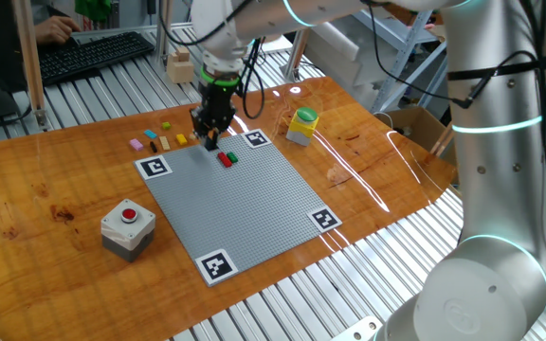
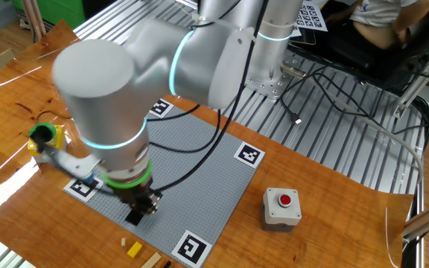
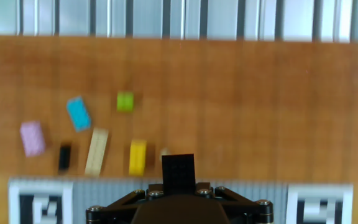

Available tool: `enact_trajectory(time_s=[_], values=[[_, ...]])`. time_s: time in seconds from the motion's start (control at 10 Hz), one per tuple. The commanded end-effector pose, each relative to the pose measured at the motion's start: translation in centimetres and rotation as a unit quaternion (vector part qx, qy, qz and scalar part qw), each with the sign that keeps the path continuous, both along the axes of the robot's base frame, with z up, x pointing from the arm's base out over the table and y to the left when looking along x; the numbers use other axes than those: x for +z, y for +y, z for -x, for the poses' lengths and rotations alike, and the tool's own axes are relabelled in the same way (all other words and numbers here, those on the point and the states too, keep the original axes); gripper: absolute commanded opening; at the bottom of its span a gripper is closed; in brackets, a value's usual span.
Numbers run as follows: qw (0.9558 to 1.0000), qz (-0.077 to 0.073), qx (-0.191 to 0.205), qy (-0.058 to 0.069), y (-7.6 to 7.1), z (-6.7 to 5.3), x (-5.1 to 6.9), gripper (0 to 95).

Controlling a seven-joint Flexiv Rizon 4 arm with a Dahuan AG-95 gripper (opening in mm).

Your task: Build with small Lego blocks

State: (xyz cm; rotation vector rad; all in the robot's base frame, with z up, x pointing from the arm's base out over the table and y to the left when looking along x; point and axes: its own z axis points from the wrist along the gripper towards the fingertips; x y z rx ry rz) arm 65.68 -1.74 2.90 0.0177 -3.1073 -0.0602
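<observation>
fixed views: opposite high corners | hand view: close, downward | shared: baseplate (image 1: pixel 235 204)

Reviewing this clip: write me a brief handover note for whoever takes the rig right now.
Pincer: shut on a black brick, pointing down over the grey baseplate near its edge.
On the baseplate: a red brick with a green brick beside it.
Loose on the table beyond that edge: pink, blue, green, small black, tan, yellow.
Left: place the held brick, then the loose ones.
</observation>
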Motion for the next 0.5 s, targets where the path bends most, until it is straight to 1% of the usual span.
enact_trajectory(time_s=[0.1, 0.3, 0.5], values=[[1.0000, -0.002, -0.007, 0.001, 0.21, 0.89, -0.02, 0.0], [0.9999, -0.004, -0.012, 0.000, 0.32, 1.56, -0.22, 0.0], [0.9999, -0.004, -0.015, -0.002, 0.45, 1.75, -0.40, 0.0]])
